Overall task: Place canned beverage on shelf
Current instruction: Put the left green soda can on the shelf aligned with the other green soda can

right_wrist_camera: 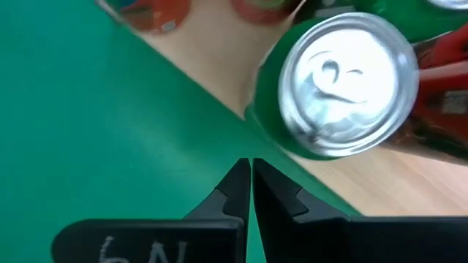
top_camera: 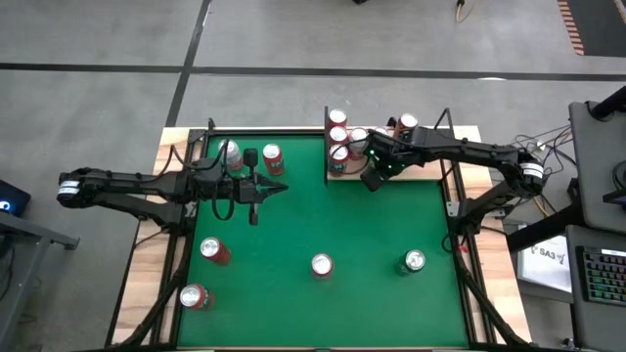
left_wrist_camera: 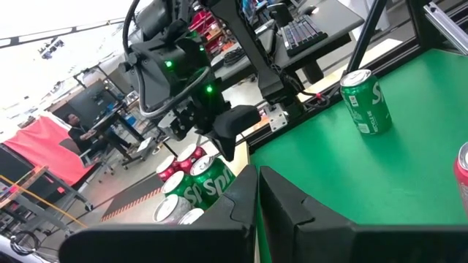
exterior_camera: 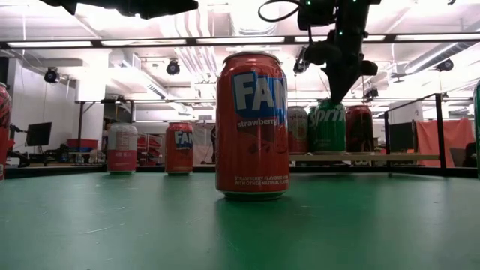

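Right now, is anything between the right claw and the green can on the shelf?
Nothing. In the right wrist view the right claw, shut and empty, sits just in front of the green can on the shelf, only bare wood and felt between.

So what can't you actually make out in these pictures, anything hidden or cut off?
- Shelf, high view: the right gripper and arm cover part of the board.
- Shelf cans, low view: the strawberry Fanta can hides part of the row beside the Sprite can.
- Red cans, right wrist view: cut off by the edge, labels unreadable.
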You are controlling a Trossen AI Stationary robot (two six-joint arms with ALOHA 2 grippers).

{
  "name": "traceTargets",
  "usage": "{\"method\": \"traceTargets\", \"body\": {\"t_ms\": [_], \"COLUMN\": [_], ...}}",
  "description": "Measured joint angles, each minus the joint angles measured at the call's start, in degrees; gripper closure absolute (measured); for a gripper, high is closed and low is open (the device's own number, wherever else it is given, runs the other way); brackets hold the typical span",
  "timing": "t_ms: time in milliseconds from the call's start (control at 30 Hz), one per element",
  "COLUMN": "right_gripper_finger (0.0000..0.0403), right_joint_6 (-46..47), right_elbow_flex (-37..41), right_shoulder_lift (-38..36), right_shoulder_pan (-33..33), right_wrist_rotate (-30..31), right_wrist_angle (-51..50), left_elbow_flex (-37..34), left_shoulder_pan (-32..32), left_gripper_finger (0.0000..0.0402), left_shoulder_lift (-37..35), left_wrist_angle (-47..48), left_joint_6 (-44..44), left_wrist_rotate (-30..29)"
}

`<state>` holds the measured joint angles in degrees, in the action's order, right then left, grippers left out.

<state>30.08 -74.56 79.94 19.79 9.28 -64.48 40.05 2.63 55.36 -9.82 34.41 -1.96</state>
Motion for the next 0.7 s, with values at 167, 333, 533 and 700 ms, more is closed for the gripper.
{"method": "traceTargets", "body": {"t_ms": [167, 333, 533, 700], "right_gripper_finger": [0.0394, 0.0394, 0.0394, 0.0394], "right_joint_6": [-1.61, -3.56, -3.49, -4.59], "right_elbow_flex": [0.00, 0.00, 0.00, 0.00], "right_shoulder_lift": [0.40, 1.17, 1.19, 1.20], "right_shoulder_pan": [0.03, 0.50, 0.51, 1.19], "right_wrist_rotate": [1.11, 4.17, 2.30, 3.81], "right_wrist_angle": [0.16, 0.51, -0.40, 0.66], "left_elbow_flex": [0.00, 0.00, 0.00, 0.00], "left_shoulder_pan": [0.00, 0.00, 0.00, 0.00], "left_gripper_finger": [0.0402, 0.0402, 0.0402, 0.0402], "left_shoulder_lift": [0.01, 0.00, 0.00, 0.01], "left_wrist_angle": [0.13, 0.11, 0.08, 0.07], "left_joint_6": [0.00, -0.02, -0.46, -0.46], "left_wrist_rotate": [0.00, 0.00, -0.01, 0.00]}}
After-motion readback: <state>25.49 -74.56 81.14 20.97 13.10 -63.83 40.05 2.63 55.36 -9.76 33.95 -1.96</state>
